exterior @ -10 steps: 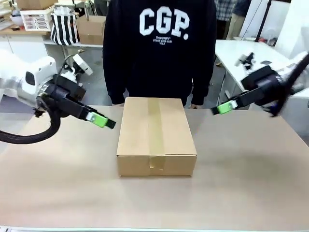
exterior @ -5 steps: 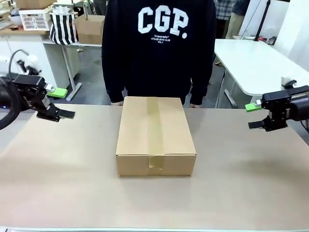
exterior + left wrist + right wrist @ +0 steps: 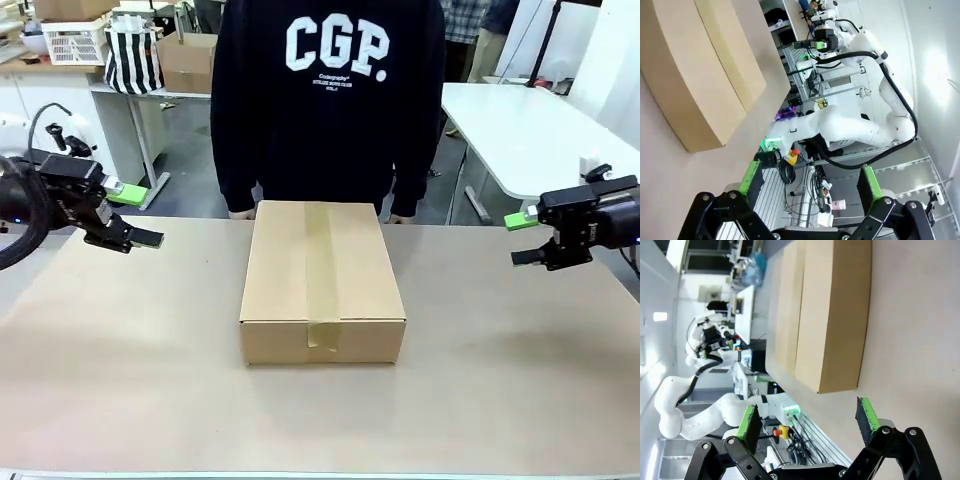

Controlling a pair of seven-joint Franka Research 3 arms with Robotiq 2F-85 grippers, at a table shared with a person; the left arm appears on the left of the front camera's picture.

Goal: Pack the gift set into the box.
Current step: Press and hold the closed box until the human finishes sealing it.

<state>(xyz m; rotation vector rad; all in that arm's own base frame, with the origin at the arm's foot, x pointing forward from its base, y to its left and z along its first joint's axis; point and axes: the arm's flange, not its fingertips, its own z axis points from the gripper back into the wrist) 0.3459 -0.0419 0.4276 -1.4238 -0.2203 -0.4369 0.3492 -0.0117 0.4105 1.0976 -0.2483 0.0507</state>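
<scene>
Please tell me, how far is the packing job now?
Done, it seems: the box sits shut in the middle of the table, tape along its top seam. The gift set cannot be seen, presumably inside. In hand: nothing; the left gripper and right gripper hang open at the table's sides, apart from the box. Left: apparently nothing.

My arms are glossy white with black corrugated cables. My left gripper [image 3: 135,213] and right gripper [image 3: 524,239] are black, their fingers [image 3: 749,422] green-padded.
</scene>
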